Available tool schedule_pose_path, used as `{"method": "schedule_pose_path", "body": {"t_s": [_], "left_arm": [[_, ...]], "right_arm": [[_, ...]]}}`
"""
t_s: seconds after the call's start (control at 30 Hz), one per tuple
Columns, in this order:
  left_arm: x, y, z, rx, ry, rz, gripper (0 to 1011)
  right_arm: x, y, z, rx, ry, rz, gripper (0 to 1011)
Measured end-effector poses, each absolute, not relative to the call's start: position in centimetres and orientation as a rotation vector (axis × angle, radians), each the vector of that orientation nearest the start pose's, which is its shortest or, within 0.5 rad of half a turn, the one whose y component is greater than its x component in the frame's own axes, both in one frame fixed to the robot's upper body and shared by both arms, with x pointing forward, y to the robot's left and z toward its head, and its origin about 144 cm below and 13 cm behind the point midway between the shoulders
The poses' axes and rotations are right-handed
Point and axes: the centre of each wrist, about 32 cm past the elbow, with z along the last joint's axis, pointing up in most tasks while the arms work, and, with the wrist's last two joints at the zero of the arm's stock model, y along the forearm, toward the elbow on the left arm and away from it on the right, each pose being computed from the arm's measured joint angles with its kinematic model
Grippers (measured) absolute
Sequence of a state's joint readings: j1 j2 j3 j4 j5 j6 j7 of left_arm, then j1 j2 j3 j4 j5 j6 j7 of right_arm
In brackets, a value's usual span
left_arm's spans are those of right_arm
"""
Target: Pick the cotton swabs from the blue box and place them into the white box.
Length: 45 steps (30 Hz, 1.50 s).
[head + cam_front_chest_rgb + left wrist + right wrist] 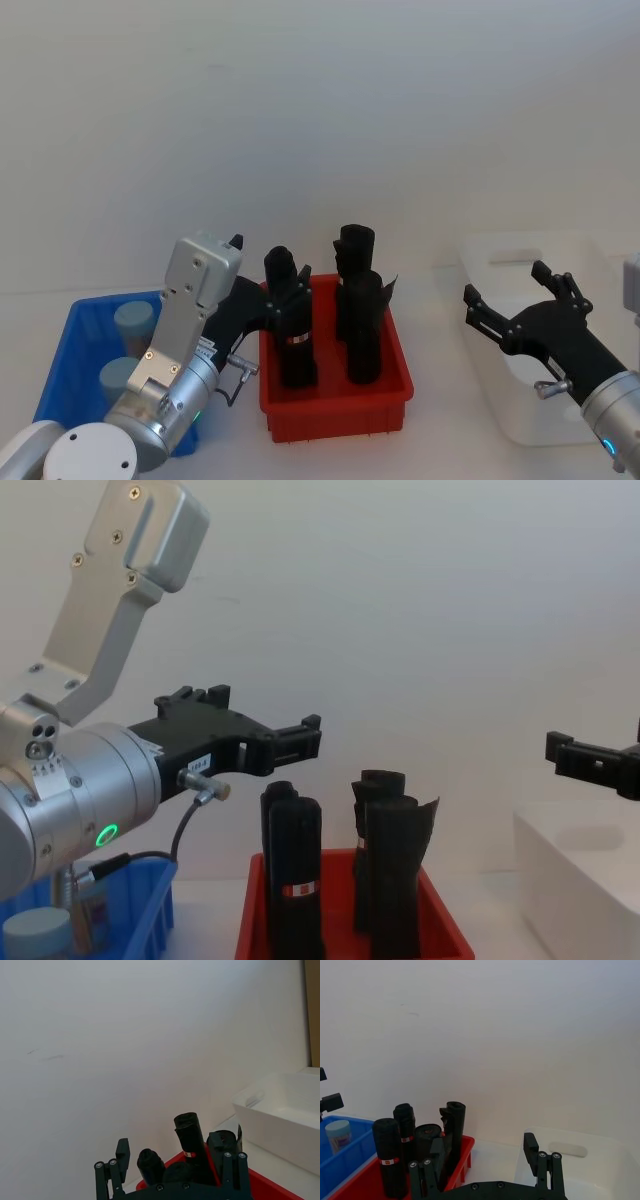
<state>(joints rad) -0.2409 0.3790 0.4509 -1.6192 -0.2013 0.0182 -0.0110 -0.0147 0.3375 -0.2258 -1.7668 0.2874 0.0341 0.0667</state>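
By my reckoning nothing is across so far: two cotton swabs (pixel 133 320) sit in the blue box (pixel 60 350); the white box (pixel 520 245) looks empty; the left gripper (pixel 262 710) hangs above the red bin's left side; the right gripper (pixel 505 282) hovers over the white box; both sets of fingers are spread wide, holding nothing.

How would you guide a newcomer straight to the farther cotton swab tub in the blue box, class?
Start at the blue box, leftmost of three bins, beside the red bin. Two short tubs with pale grey-blue lids stand in it. The one meant is the farther cotton swab tub, nearer the wall than its twin and far shorter than the black rolls next door.
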Motion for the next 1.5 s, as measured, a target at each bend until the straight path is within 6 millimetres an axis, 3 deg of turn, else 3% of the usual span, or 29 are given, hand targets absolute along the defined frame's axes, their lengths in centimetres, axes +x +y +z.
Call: {"method": "schedule_pose_path", "body": {"t_s": [0.87, 1.5], "left_arm": [[52.0, 21.7, 120.8, 0.126, -0.145, 1.234, 1004], [52.5, 23.0, 121.5, 0.226, -0.075, 1.325, 1004]], "right_arm": [[44.3, -23.7, 118.9, 0.026, -0.075, -1.23, 1002], [44.3, -23.7, 118.9, 0.026, -0.075, -1.229, 1002]]}}
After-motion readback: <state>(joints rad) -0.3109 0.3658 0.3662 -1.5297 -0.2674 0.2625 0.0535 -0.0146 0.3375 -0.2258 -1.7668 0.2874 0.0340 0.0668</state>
